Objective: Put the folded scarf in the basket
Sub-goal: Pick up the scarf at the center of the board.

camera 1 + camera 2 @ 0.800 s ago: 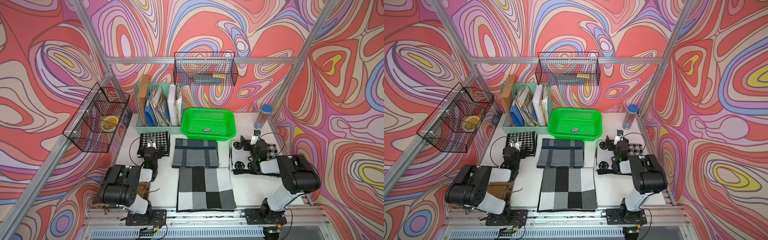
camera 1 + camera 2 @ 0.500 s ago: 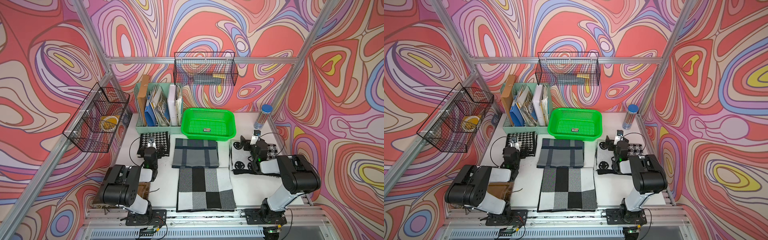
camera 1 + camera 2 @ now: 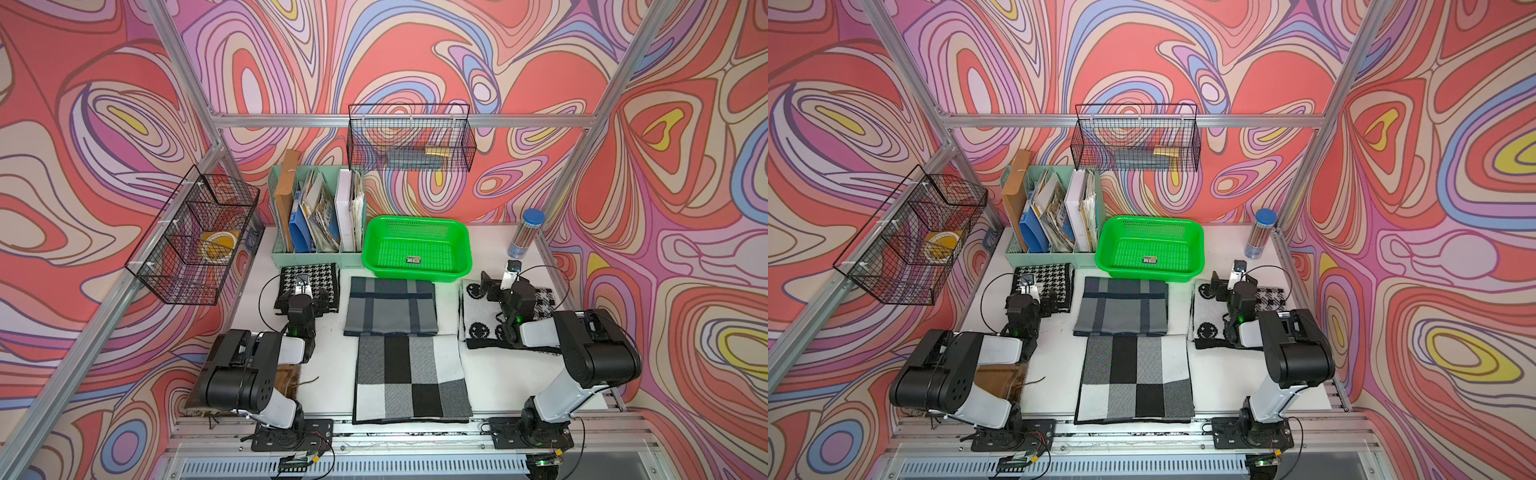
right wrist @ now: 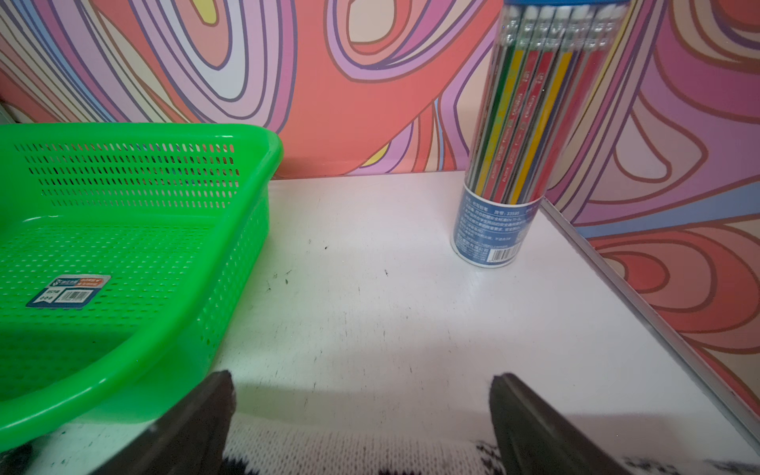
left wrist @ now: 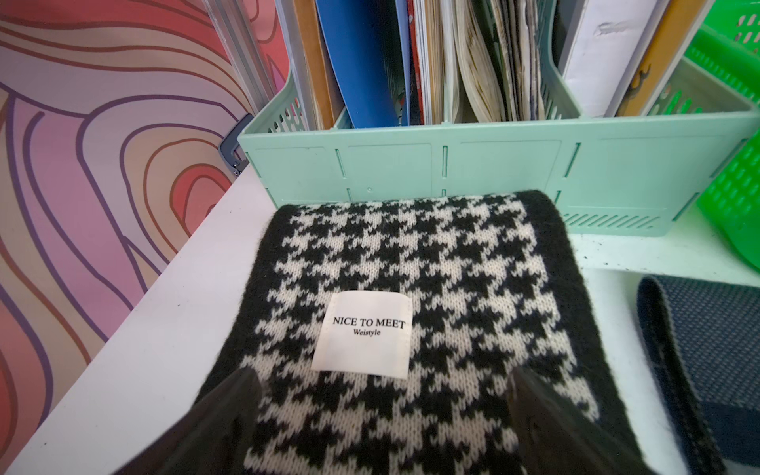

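In both top views the bright green basket (image 3: 411, 275) (image 3: 1150, 272) holds only its small label. 5 folded scarves lie on the table outside it, one of them a brown one under the left arm. A grey plaid scarf (image 3: 390, 307) lies just in front of the basket's near wall, and a black, white and grey checked scarf (image 3: 411, 378) lies beyond that, farther from the basket. A houndstooth scarf (image 3: 328, 282) lies off the basket's left end, and a smiley-face scarf (image 3: 478, 316) off its near right corner. Which of the 5 the task means cannot be told. The left gripper (image 3: 305, 293) hovers over the houndstooth scarf and the right gripper (image 3: 494, 286) over the smiley-face scarf.

In the left wrist view the left gripper (image 5: 380, 380) has its jaws spread wide, with nothing between them. They frame the houndstooth scarf (image 5: 411, 263) and its "NICE TO MEET" label. The mint-green file organizer (image 5: 411, 164) stands behind it, and a corner of the basket (image 5: 736, 193) shows beside that.

In the right wrist view the right gripper (image 4: 361, 380) is equally spread and holds nothing. It sits above the knit edge of the smiley-face scarf (image 4: 349, 452). The basket (image 4: 242, 230) is close by, and a tube of pencils (image 4: 518, 135) stands well apart from it.

By my judgement the task has not begun: choosing, gripping, lifting and lowering a scarf into the basket all remain.
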`<state>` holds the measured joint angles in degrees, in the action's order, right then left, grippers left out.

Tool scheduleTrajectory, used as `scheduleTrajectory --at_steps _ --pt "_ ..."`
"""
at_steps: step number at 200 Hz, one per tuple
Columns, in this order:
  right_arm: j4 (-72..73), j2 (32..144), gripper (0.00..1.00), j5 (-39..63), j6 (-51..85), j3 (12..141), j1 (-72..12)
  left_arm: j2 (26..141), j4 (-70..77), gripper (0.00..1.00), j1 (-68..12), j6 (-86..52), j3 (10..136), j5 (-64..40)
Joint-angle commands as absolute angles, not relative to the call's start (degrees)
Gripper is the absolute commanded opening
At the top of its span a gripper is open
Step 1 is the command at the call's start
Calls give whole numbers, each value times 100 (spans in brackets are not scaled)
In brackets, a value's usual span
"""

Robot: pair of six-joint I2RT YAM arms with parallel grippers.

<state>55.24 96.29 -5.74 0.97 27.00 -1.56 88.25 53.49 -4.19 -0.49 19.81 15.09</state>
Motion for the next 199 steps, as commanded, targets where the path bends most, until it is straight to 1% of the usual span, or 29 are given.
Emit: scheduleTrajectory --at_steps 1,43,61,69,82,92,104,115,122,130,138,148,155,168,175,188,199 --pt "5475 9730 98 -624 107 2664 -133 8855 5379 99 -396 -81 2048 1450" --pt "5530 9637 98 -595 70 2610 -132 8852 5369 99 -395 -90 2048 1429" --pt "4830 9084 98 -345 -5 2710 -132 8765 5565 99 -396 -92 1911 1489" --pt "4346 8803 98 -337 70 2808 -131 8522 5591 99 -404 -109 1797 1515" --pt "3794 8445 98 -358 283 2923 -132 7841 5011 99 -434 -129 1781 1563" --pt "3469 8138 98 -269 402 2944 -127 7193 3925 99 -457 -345 2002 1531" --pt "3165 7670 98 -285 662 2915 -132 6474 2418 99 -458 -1077 2393 1630" --pt "2848 7161 98 -463 966 2900 -131 5936 1617 99 -462 -1396 2566 1532" --pt "2589 6828 98 -567 1223 2921 -132 5626 1478 99 -459 -1599 2510 1539" --pt "2234 6470 98 -810 1702 2970 -131 5246 1421 99 -461 -2118 2350 1785" --pt "1655 6150 98 -1106 2305 3082 -132 4844 1177 99 -453 -3084 2207 2247" --pt "856 5808 98 -1378 2924 3255 -132 4239 428 99 -448 -4385 2093 2558" --pt "317 5608 98 -1468 3156 3374 -132 3803 191 99 -448 -4668 1950 2381" --pt "-705 5352 98 -1606 3527 3578 -132 2978 754 99 -452 -4345 1473 1574" --pt "-1112 5273 98 -1626 3638 3637 -131 2611 872 99 -449 -4441 1288 1279" --pt "-1381 5195 98 -1118 3262 3651 -129 1981 483 99 -454 -4912 1169 1111" --pt "-1695 5197 98 -720 3180 3731 -132 1575 -11 99 -448 -5010 1240 926"
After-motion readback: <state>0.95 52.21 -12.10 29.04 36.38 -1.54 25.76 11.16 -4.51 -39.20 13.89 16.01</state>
